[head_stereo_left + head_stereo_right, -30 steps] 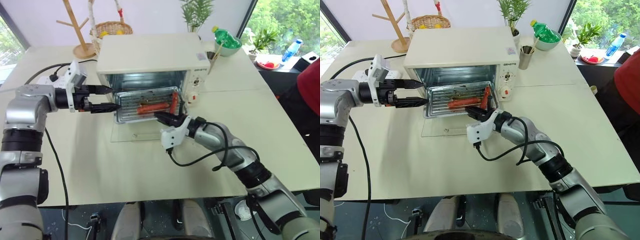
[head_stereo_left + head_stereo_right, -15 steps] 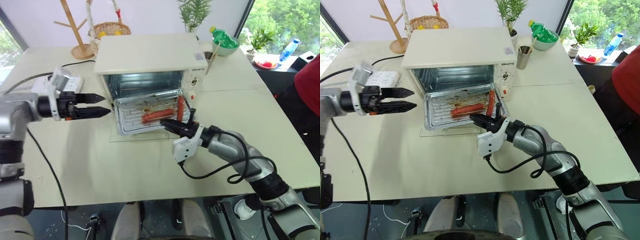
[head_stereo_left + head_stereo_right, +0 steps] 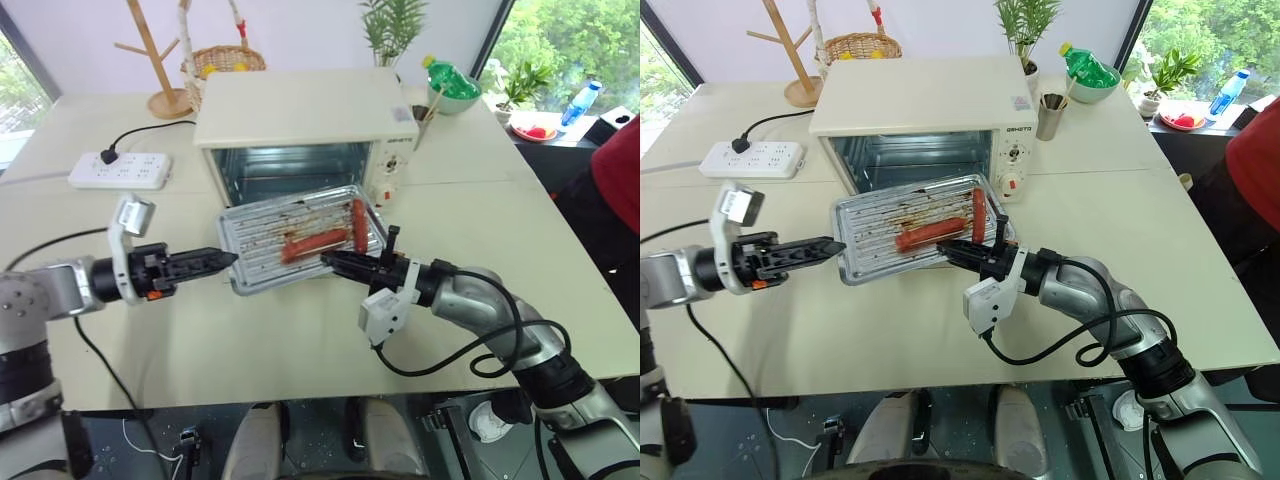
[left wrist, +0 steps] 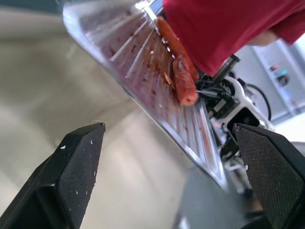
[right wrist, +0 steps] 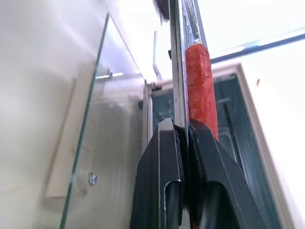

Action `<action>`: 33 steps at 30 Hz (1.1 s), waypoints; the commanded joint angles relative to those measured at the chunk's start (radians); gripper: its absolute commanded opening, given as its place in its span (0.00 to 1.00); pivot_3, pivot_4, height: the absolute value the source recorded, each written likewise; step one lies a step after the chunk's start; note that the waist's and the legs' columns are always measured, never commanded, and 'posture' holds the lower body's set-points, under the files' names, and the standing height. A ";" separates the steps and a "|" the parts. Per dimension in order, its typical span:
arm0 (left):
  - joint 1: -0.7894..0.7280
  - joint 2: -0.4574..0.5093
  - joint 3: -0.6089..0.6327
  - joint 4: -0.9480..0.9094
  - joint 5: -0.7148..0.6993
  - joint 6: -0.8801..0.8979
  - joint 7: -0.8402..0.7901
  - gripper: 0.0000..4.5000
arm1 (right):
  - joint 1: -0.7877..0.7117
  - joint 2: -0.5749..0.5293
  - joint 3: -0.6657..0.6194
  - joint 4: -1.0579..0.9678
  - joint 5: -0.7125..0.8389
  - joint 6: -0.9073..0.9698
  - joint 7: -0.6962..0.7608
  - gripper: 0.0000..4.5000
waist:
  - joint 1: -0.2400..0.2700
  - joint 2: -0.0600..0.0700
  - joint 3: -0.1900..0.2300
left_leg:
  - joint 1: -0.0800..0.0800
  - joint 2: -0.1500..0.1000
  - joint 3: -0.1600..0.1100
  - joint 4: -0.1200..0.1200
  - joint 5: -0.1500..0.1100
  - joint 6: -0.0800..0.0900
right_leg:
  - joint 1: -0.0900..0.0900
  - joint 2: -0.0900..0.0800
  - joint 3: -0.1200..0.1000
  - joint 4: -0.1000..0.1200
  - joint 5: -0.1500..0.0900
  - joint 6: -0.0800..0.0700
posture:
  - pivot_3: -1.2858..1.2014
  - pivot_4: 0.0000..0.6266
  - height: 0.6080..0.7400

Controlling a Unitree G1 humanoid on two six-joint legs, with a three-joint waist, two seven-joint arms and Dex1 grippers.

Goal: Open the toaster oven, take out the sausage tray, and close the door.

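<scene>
1. power strip [image 3: 120, 169] lies on the table [image 3: 500, 210] well to the left of the toaster oven [image 3: 305, 130], with a black cable plugged into it.
2. left gripper [image 3: 222, 262] is held level, left of the toaster oven and nearer the robot, with its fingers spread wide and nothing between them; its tips are just beside the left edge of the sausage tray [image 3: 300, 238], and whether they touch it cannot be told.
3. the sausage tray is out of the toaster oven, in front of the open cavity, tilted with its left end higher; two red-orange sausages [image 3: 315, 243] lie on its ribbed, grease-marked surface toward the right end.
4. the door [image 5: 90, 138] is folded down flat in front of the toaster oven, its glass panel and white bar handle seen in the right wrist view beneath the tray.
5. right gripper [image 3: 330, 262] is clamped tight on the near right rim of the sausage tray, in front of the toaster oven; in the right wrist view its fingers [image 5: 162, 162] pinch the thin metal edge, a sausage just beyond them.
6. a green bottle in a bowl [image 3: 452, 82] and a metal cup stand to the right of the toaster oven, at its back corner.
</scene>
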State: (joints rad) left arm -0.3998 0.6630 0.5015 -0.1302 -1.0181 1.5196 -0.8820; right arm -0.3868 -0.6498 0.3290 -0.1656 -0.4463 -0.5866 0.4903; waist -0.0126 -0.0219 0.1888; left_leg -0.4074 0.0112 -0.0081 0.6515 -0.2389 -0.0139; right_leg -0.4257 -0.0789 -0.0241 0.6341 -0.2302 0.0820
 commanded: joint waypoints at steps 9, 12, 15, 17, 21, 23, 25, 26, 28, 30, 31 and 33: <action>-0.079 -0.177 0.100 0.063 -0.129 0.095 0.298 1.00 | 0.013 -0.005 -0.043 -0.071 0.033 -0.013 0.028 0.01 | 0.001 0.000 0.000 | 0.001 -0.001 0.000 0.000 0.000 0.000 | 0.001 0.000 0.000 0.000 0.000 0.000 | 0.52 0.24 1.00; -0.093 -0.196 0.100 0.109 -0.185 0.095 0.365 1.00 | 0.013 -0.004 -0.044 -0.074 0.032 -0.009 0.036 0.01 | 0.001 0.000 0.000 | 0.001 -0.001 0.000 0.000 0.000 0.000 | 0.001 0.000 0.000 0.000 0.000 0.000 | 0.52 0.24 1.00; -0.098 -0.204 0.083 0.153 -0.255 0.095 0.427 1.00 | 0.012 -0.004 -0.044 -0.072 0.030 -0.008 0.044 0.01 | 0.001 0.000 0.000 | 0.001 -0.001 0.000 0.000 0.000 0.000 | 0.001 0.000 0.000 0.000 0.000 0.000 | 0.52 0.24 1.00; -0.095 -0.204 0.073 0.174 -0.312 0.095 0.463 1.00 | 0.012 -0.004 -0.044 -0.069 0.028 -0.010 0.047 0.01 | 0.001 0.000 0.000 | 0.001 -0.001 0.000 0.000 0.000 0.000 | 0.001 0.000 0.001 0.000 0.000 0.000 | 0.52 0.24 1.00; -0.083 -0.205 0.060 0.195 -0.416 0.095 0.541 0.89 | 0.011 -0.003 -0.044 -0.066 0.024 -0.010 0.049 0.00 | 0.001 0.000 0.000 | 0.001 -0.001 0.000 0.000 0.000 0.000 | 0.001 -0.001 0.001 0.000 0.000 0.000 | 0.52 0.24 1.00; -0.071 -0.204 0.053 0.192 -0.462 0.093 0.572 0.74 | 0.011 -0.004 -0.045 -0.064 0.022 -0.010 0.049 0.00 | 0.001 0.000 0.000 | 0.001 -0.001 0.000 0.000 0.000 -0.001 | 0.001 -0.001 0.001 0.000 0.000 0.000 | 0.52 0.24 1.00; -0.060 -0.196 0.040 0.191 -0.510 0.080 0.601 0.53 | 0.012 -0.004 -0.046 -0.064 0.021 -0.011 0.049 0.00 | 0.001 0.000 0.000 | 0.001 -0.001 0.000 0.000 0.000 -0.001 | 0.001 -0.001 0.001 0.000 0.000 0.000 | 0.52 0.24 1.00; -0.056 -0.189 0.031 0.196 -0.540 0.070 0.619 0.42 | 0.014 -0.006 -0.048 -0.062 0.020 -0.013 0.048 0.00 | 0.001 0.000 0.000 | 0.001 -0.001 0.000 0.000 0.000 -0.001 | 0.001 -0.001 0.001 0.000 0.000 0.000 | 0.52 0.24 1.00; -0.048 -0.174 0.008 0.207 -0.601 0.043 0.661 0.20 | 0.018 -0.011 -0.052 -0.059 0.017 -0.017 0.046 0.00 | 0.001 0.000 0.000 | 0.001 -0.001 0.000 0.000 0.000 -0.001 | 0.001 -0.001 0.001 0.000 0.000 0.000 | 0.52 0.24 1.00; -0.038 -0.156 -0.024 0.218 -0.673 0.003 0.714 0.01 | 0.022 -0.013 -0.055 -0.059 0.014 -0.020 0.044 0.00 | 0.002 0.000 0.000 | 0.001 -0.001 0.000 0.000 0.000 -0.001 | 0.001 -0.001 0.001 0.000 0.000 0.000 | 0.52 0.24 1.00; -0.032 -0.147 -0.043 0.226 -0.715 -0.022 0.744 0.01 | 0.024 -0.012 -0.056 -0.060 0.012 -0.020 0.044 0.00 | 0.002 0.000 0.000 | 0.001 -0.001 0.000 0.000 0.000 -0.001 | 0.001 -0.002 0.001 0.000 0.000 0.000 | 0.52 0.24 1.00; -0.018 -0.130 -0.083 0.235 -0.798 -0.079 0.804 0.01 | 0.027 -0.011 -0.058 -0.063 0.008 -0.021 0.044 0.00 | 0.003 0.000 0.000 | 0.001 -0.001 -0.001 0.000 0.000 -0.001 | 0.001 -0.002 0.001 0.000 0.000 0.000 | 0.52 0.24 1.00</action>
State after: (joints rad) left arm -0.4218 0.5111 0.4339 0.1149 -1.7215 1.5028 -0.1232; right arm -0.3615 -0.6578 0.3015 -0.1928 -0.4587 -0.5994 0.5470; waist -0.0100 -0.0222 0.1885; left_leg -0.4065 0.0104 -0.0094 0.6512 -0.2384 -0.0150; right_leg -0.4250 -0.0812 -0.0232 0.6343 -0.2300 0.0816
